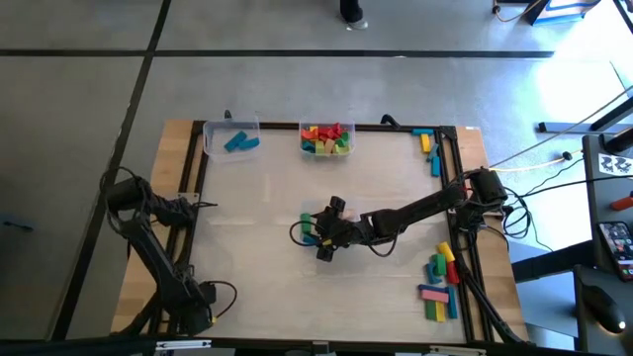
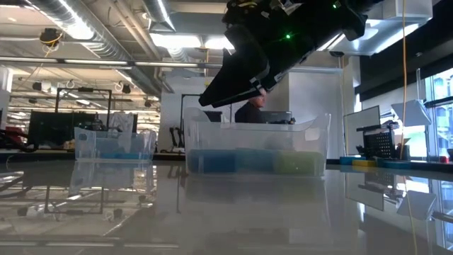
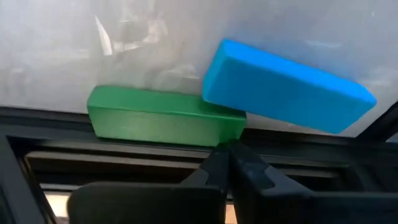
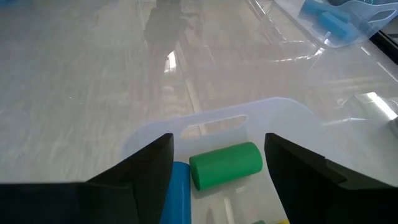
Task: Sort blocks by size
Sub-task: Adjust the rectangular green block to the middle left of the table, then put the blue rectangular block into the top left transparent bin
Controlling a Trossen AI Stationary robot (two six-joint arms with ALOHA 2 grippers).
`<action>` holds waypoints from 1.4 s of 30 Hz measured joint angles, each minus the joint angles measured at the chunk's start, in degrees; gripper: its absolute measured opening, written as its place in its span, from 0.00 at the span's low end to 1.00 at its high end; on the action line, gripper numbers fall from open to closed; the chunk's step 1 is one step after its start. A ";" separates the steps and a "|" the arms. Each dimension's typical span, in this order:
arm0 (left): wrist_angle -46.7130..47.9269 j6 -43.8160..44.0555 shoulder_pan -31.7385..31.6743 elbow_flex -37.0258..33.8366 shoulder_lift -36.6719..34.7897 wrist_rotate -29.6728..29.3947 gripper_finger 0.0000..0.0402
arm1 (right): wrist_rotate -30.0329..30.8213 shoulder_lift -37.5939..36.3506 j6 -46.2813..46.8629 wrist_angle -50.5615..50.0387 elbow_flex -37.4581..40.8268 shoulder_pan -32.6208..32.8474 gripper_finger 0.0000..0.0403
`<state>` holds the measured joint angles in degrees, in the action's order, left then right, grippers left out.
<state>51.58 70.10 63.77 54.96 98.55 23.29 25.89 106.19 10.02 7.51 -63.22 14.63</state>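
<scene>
- The table carried the blocks in several groups: a heap in a clear tub at the middle of the far edge, a few blue ones in a second tub toward the far left corner, and loose ones along the right edge near the near right corner.
- The right arm reached from the right edge to the table's middle. Its tool hung over a third clear tub with its fingers wide apart and nothing in them.
- The left arm sat folded by the left edge. Its tool was closed tight on nothing, tips just beside a green block and a blue block that touched each other against the dark rail.
- In the middle tub a green cylinder lay on its side between the right fingers but clear of both, with a blue piece just beside it.
- Whether the right tool was about to take or had let go could not be told. To pick well, it should probably come straight down, straddle the cylinder across its round sides, clear the tub wall and the blue piece, and close only once low.
- The left tool would probably need to reopen and centre on one block, since a closed tip could only nudge them.
</scene>
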 joint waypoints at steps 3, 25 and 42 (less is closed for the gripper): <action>-0.10 -1.88 0.00 0.03 0.19 -0.16 0.01 | 0.00 0.00 0.00 0.02 0.00 0.00 0.62; 0.58 -16.87 -5.13 -0.16 0.09 -1.62 0.00 | 0.00 0.00 0.15 0.02 0.00 0.00 0.62; 6.06 -12.83 -8.45 2.43 -5.69 -7.66 0.00 | 0.00 0.00 0.22 -0.07 0.00 0.00 0.62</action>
<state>57.64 57.26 55.31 57.39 92.85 15.63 25.89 106.19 10.24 7.44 -63.22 14.63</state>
